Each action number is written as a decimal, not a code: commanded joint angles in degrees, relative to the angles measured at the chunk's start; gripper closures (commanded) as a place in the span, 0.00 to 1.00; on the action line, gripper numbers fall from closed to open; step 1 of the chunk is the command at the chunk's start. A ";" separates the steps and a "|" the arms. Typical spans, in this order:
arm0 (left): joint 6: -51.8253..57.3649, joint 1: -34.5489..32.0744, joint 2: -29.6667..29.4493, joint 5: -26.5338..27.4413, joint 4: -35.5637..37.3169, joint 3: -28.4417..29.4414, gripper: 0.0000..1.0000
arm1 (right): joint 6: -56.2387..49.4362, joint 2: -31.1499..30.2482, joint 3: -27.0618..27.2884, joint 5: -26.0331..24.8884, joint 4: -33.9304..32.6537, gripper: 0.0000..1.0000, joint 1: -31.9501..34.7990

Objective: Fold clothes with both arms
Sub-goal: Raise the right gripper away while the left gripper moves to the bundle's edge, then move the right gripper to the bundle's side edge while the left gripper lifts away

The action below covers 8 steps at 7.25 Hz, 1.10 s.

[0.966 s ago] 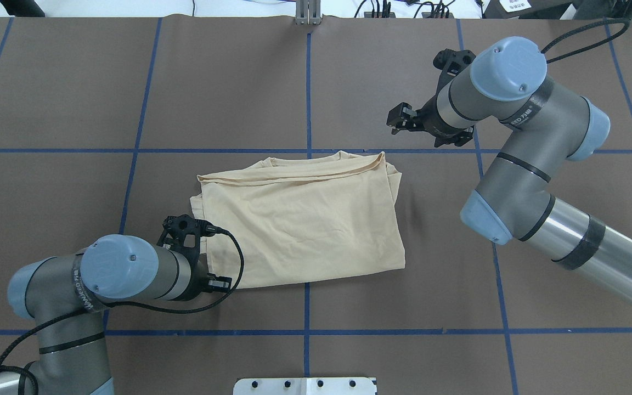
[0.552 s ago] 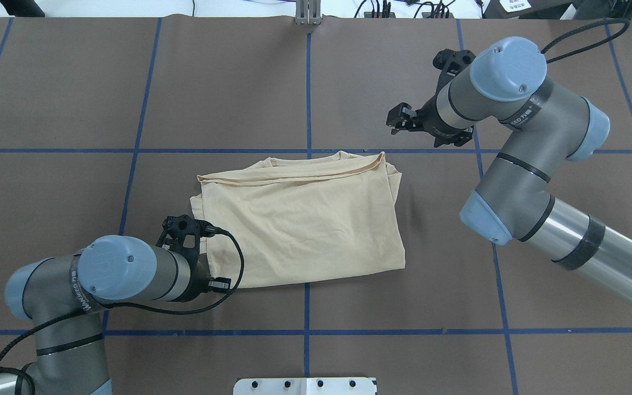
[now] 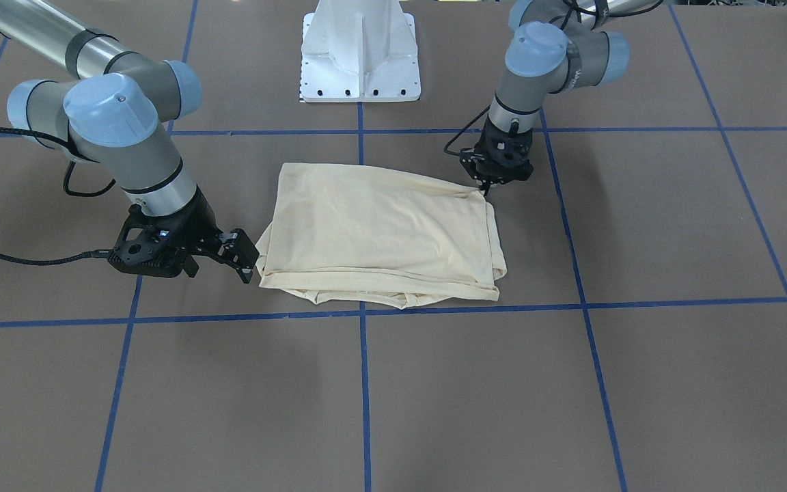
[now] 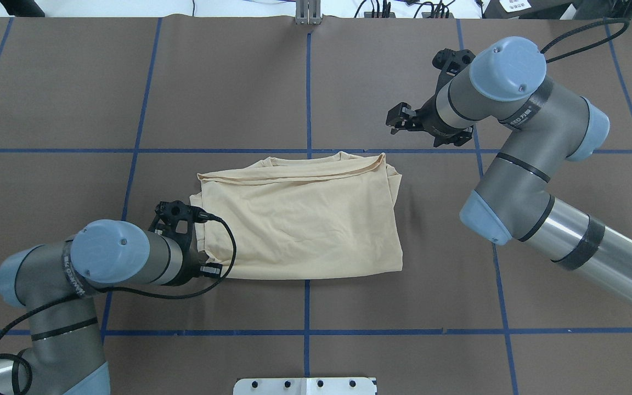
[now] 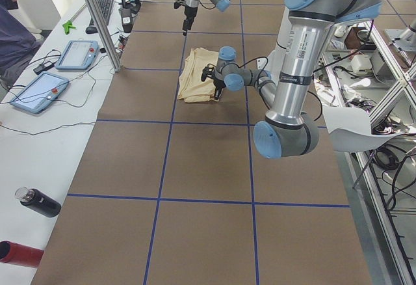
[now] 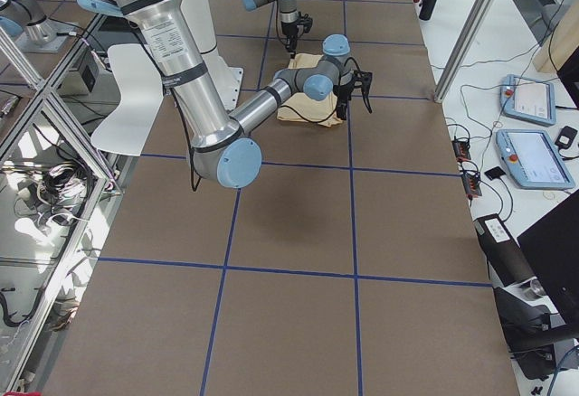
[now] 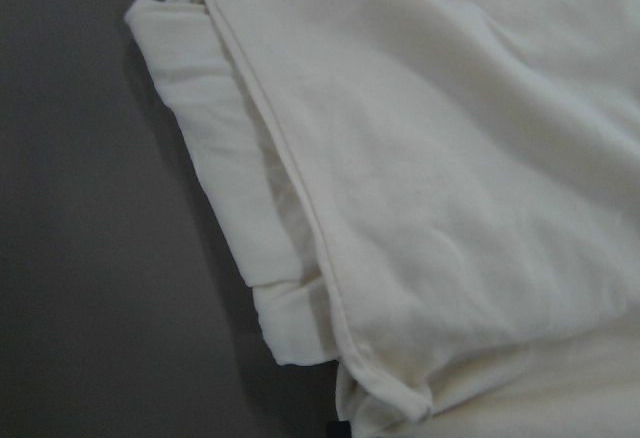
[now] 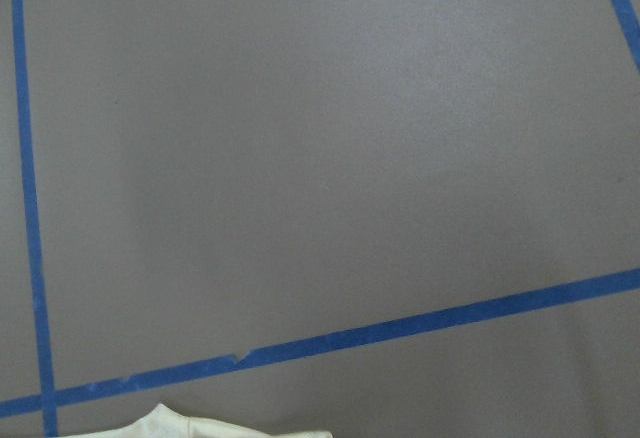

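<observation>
The pale cream shirt (image 4: 299,219) lies folded into a rough rectangle at the table's middle, its print hidden. It also shows in the front view (image 3: 380,225) and fills the left wrist view (image 7: 450,158). My left gripper (image 4: 207,269) sits low at the shirt's near-left corner, shut on the cloth there; in the front view (image 3: 486,186) its fingers meet at that corner. My right gripper (image 4: 395,122) is open and empty, beyond the shirt's far-right corner; it also shows in the front view (image 3: 243,263). The right wrist view shows bare table and only a sliver of shirt (image 8: 200,428).
The white pedestal base (image 3: 361,55) stands at the table's near edge. Blue tape lines (image 4: 308,82) cross the brown table cover. A metal post (image 5: 97,18), tablets (image 5: 39,90) and a bottle (image 5: 39,202) are on the far side bench.
My left arm has moved toward the far side, dragging the shirt's near-left corner with it, and the near edge now lies straighter. The right arm has barely moved.
</observation>
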 commanded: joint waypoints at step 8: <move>26.98 -22.74 -26.76 3.21 -16.69 42.43 0.00 | 1.08 2.31 -0.87 -0.97 -0.17 0.00 -1.40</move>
